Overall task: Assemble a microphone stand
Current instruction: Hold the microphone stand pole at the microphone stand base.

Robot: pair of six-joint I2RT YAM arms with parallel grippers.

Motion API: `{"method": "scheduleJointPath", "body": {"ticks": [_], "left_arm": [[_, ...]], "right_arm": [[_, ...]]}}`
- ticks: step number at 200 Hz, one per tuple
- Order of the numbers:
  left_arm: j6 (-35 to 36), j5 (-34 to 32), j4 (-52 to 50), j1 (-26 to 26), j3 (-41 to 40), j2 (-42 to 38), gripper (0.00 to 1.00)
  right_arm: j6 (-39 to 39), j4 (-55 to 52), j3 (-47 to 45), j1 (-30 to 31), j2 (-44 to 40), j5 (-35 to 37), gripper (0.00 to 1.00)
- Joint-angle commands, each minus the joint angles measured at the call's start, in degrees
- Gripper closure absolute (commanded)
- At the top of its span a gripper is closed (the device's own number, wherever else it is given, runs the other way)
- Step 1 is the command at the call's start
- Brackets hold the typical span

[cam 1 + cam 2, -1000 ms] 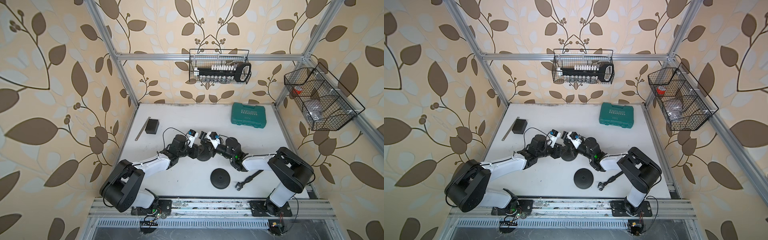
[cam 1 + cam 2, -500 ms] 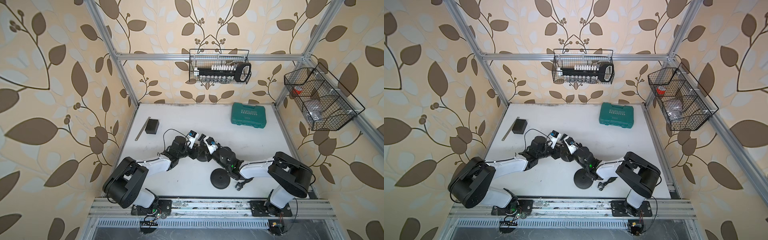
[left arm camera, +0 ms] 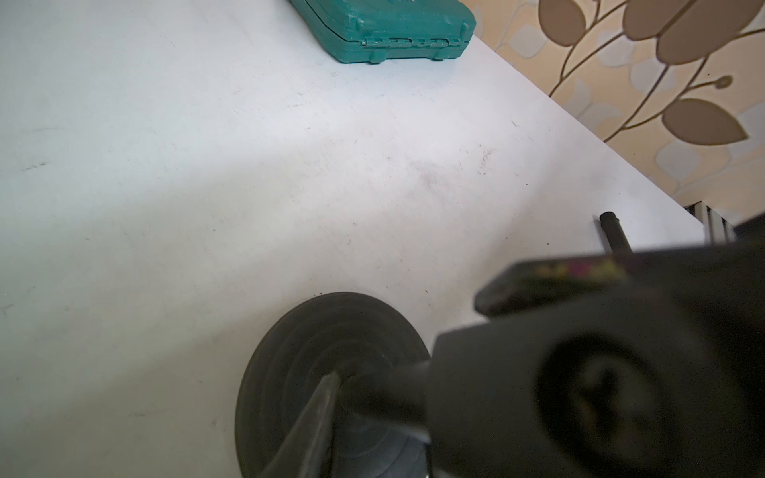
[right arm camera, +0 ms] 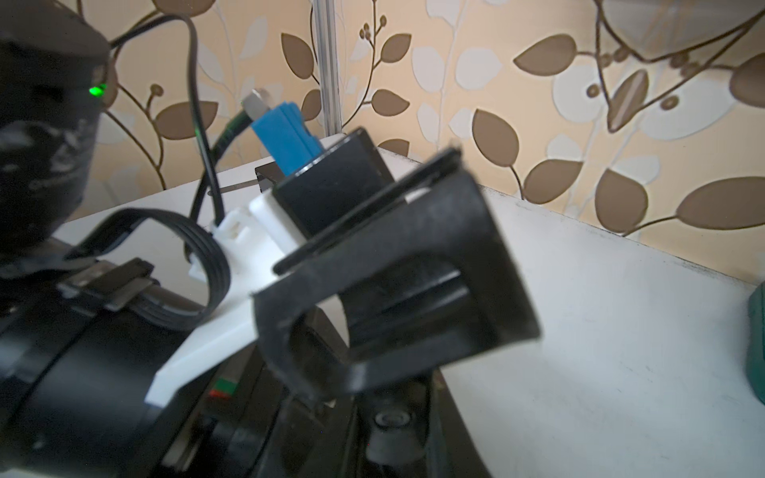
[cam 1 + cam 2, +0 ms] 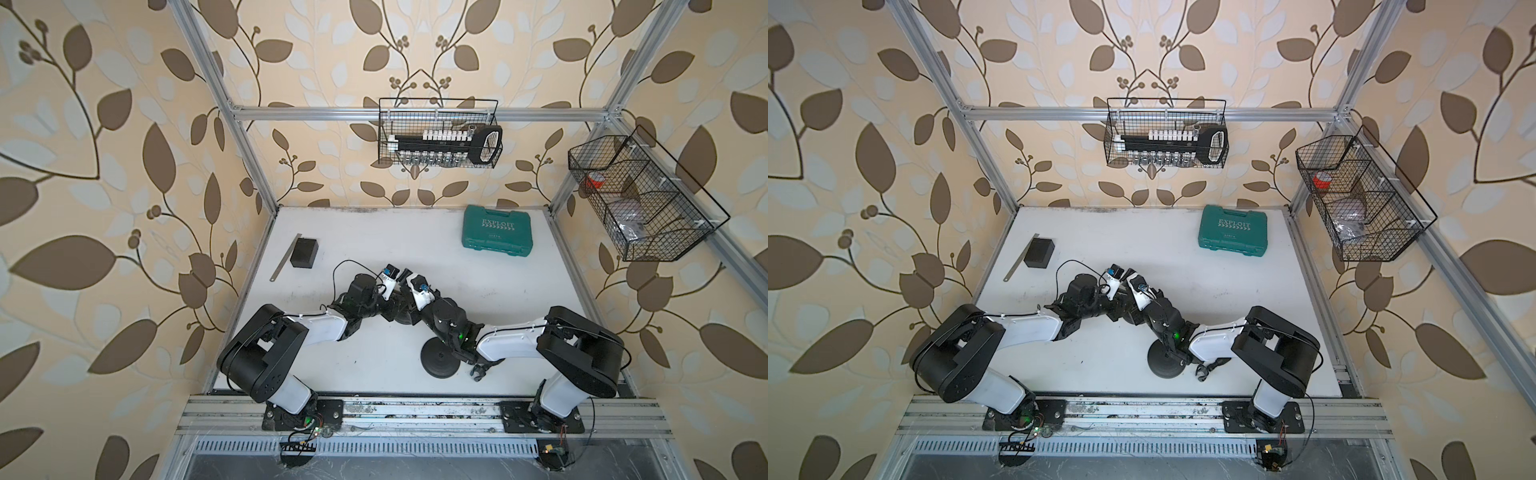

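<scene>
The round black base lies flat near the table's front, partly under my right forearm; the left wrist view shows another round black disc, beneath the grippers. My two grippers meet above the table's middle, tip to tip. The right gripper is shut on a black microphone clip with a wide, slotted holder. The left gripper faces it. One of its fingers lies against a dark post; its other finger is hidden behind the right gripper's body.
A black clip arm lies right of the base, mostly under my right arm; its far end shows on the table. A green tool case sits back right, a black box and metal ruler back left. Wire baskets hang on the walls.
My right gripper has swung left toward the left gripper, its forearm now over the base's edge. The left jaws have narrowed. The base has stayed put.
</scene>
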Motion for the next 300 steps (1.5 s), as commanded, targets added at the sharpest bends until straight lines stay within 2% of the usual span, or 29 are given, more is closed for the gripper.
{"method": "scheduleJointPath", "body": {"ticks": [1, 96, 169, 191, 221, 238, 264, 300], "left_arm": [[1.3, -1.0, 3.7, -0.1, 1.1, 0.4, 0.66], [1.6, 0.3, 4.3, -0.7, 2.4, 1.9, 0.68], [1.6, -0.5, 3.3, -0.7, 4.1, 3.9, 0.82], [1.9, -0.6, 3.0, -0.8, 4.5, 4.9, 0.89], [1.7, -0.7, 3.7, -0.7, 4.2, 5.8, 0.90], [1.7, -0.8, 3.8, -0.7, 4.1, 5.9, 0.94], [2.1, -0.7, 3.5, -0.8, 4.3, 6.3, 1.00], [3.6, -0.5, 1.3, -0.7, 5.2, 7.0, 1.00]], "right_arm": [[3.9, -8.8, -1.0, 0.5, 0.8, -0.8, 1.00], [6.3, -9.3, -2.5, -0.4, -0.5, -1.3, 1.00], [5.0, -9.7, -2.6, -0.6, -1.2, -4.9, 1.00], [4.0, -9.6, -3.5, -1.4, -2.0, -7.3, 0.94], [3.7, -9.4, -4.9, -3.8, -4.2, -11.8, 0.92], [2.8, -10.0, -4.9, -4.5, -4.6, -14.9, 0.87], [0.7, -11.0, -5.1, -5.7, -5.7, -19.5, 0.67], [-2.5, -16.0, -6.1, -9.7, -10.8, -25.9, 0.46]]}}
